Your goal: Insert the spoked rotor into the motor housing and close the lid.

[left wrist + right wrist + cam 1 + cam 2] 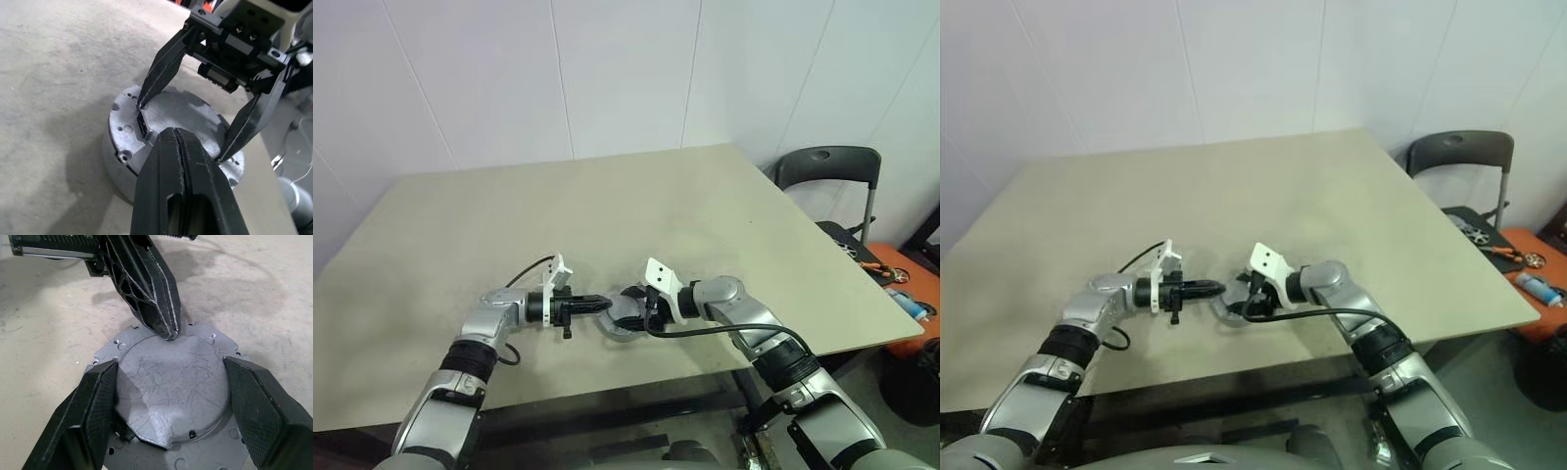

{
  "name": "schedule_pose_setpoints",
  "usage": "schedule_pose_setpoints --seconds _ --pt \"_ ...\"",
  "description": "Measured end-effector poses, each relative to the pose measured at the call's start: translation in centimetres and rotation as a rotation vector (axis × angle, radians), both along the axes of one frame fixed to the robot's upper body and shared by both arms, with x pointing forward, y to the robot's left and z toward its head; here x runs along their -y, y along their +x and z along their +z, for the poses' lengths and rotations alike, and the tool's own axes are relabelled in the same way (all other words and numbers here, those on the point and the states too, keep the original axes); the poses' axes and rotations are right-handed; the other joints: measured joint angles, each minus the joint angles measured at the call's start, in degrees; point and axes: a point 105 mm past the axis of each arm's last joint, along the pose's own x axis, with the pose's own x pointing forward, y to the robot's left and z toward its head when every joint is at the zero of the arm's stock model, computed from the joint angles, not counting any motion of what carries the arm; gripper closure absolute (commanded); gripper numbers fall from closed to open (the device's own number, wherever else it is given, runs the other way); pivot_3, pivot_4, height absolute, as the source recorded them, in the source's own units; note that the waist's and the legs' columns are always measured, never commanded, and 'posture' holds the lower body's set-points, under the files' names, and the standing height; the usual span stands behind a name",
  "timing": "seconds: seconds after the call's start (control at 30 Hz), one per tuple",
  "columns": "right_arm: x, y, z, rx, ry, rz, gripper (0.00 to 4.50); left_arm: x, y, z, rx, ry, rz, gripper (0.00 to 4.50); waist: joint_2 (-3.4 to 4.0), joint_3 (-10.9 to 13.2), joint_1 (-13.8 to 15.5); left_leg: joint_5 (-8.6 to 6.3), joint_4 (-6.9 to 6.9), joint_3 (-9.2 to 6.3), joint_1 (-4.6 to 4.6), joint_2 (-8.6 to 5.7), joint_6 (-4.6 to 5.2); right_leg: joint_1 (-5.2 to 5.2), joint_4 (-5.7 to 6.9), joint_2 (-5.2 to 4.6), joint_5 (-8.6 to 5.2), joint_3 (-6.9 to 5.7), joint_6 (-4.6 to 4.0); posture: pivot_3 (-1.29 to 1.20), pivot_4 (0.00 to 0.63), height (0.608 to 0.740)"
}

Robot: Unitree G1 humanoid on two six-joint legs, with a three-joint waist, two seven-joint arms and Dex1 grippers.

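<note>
The lid (171,382), a scratched grey disc with a notched rim, lies flat on top of the motor housing (115,161) near the table's front edge (620,323). My right gripper (169,366) straddles the lid's raised centre, one fingertip against each side of it. My left gripper (177,133) is shut with nothing in it. Its joined tip (166,330) touches the lid's rim on the side away from the right wrist. The spoked rotor is hidden.
The beige table (607,206) stretches away behind the parts. A grey folding chair (827,166) stands off the table's right corner, with an orange surface holding tools (896,279) in front of it, to the right. A black cable (705,331) loops below my right wrist.
</note>
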Motion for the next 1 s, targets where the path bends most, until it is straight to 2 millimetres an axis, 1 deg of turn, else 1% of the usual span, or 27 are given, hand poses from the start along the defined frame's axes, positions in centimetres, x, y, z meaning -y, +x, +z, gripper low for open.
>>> schedule_pose_setpoints --seconds 0.37,0.53,0.6,0.63,0.7,0.73,0.8,0.87,0.93,1.0 --pt "0.0 0.0 0.1 0.001 0.001 0.004 1.31 -0.5 0.5 -0.1 -0.072 -0.038 0.077 4.49 -0.04 0.1 -0.1 0.00 -0.02 -0.03 -0.02 0.00 0.00 -0.03 0.00 0.00 0.00 -0.01 0.00 0.00 0.000 0.740" --pt "-0.1 0.0 0.2 0.005 0.004 0.007 1.31 -0.1 0.7 0.8 -0.093 -0.034 0.078 4.49 -0.11 0.2 -0.2 0.00 -0.01 -0.05 -0.03 0.00 0.00 -0.04 0.02 0.00 0.00 -0.02 0.00 0.00 0.000 0.740" --pt "-0.1 0.0 0.3 0.006 0.006 0.010 1.31 0.4 0.7 1.8 -0.092 -0.054 0.071 4.49 -0.26 0.3 -0.3 0.00 -0.02 -0.06 -0.05 0.01 0.00 -0.06 0.02 0.00 0.00 -0.02 0.00 0.00 0.000 0.740" --pt "-0.2 0.0 0.3 0.007 0.007 0.011 1.31 0.7 0.7 2.8 -0.091 -0.072 0.073 4.49 -0.33 0.4 -0.3 0.00 -0.02 -0.06 -0.06 0.01 -0.01 -0.06 0.02 0.00 0.00 -0.02 0.00 0.00 0.000 0.740" --pt "-0.2 0.0 0.4 0.007 0.009 0.013 1.31 1.1 0.9 5.1 -0.072 -0.117 0.078 4.49 -0.39 0.4 -0.4 0.00 -0.03 -0.07 -0.09 0.01 -0.01 -0.09 0.02 0.00 0.00 -0.01 0.01 0.00 0.000 0.740" --pt "-0.2 0.0 0.4 0.007 0.010 0.013 1.31 1.2 1.1 6.7 -0.056 -0.149 0.084 4.49 -0.38 0.5 -0.4 0.00 -0.03 -0.08 -0.08 0.01 -0.01 -0.10 0.02 0.00 0.00 -0.01 0.01 0.00 0.000 0.740" --pt "-0.2 0.0 0.4 0.008 0.010 0.013 1.31 1.4 1.2 9.1 -0.035 -0.187 0.086 4.49 -0.35 0.6 -0.4 0.00 -0.03 -0.08 -0.07 0.01 -0.01 -0.10 0.02 0.00 0.00 -0.02 0.01 0.00 0.000 0.740" --pt "-0.3 0.0 0.4 0.008 0.011 0.014 1.31 1.5 0.8 11.0 -0.008 -0.192 0.070 4.49 -0.29 0.6 -0.5 -0.01 -0.05 -0.07 -0.06 0.01 -0.02 -0.10 0.01 0.00 0.00 -0.02 0.01 0.00 0.000 0.740" --pt "-0.3 0.0 0.4 0.008 0.012 0.015 1.31 1.3 0.3 11.5 0.002 -0.162 0.065 4.49 -0.23 0.7 -0.6 -0.01 -0.06 -0.06 -0.06 0.01 -0.02 -0.10 0.00 0.00 0.00 -0.01 0.00 0.00 0.000 0.740" --pt "-0.3 0.0 0.5 0.008 0.012 0.016 1.31 1.2 -0.2 11.1 0.018 -0.096 0.059 4.49 -0.19 0.8 -0.5 -0.01 -0.06 -0.06 -0.04 0.01 -0.02 -0.10 0.01 0.01 0.00 -0.02 0.00 0.00 0.000 0.740"
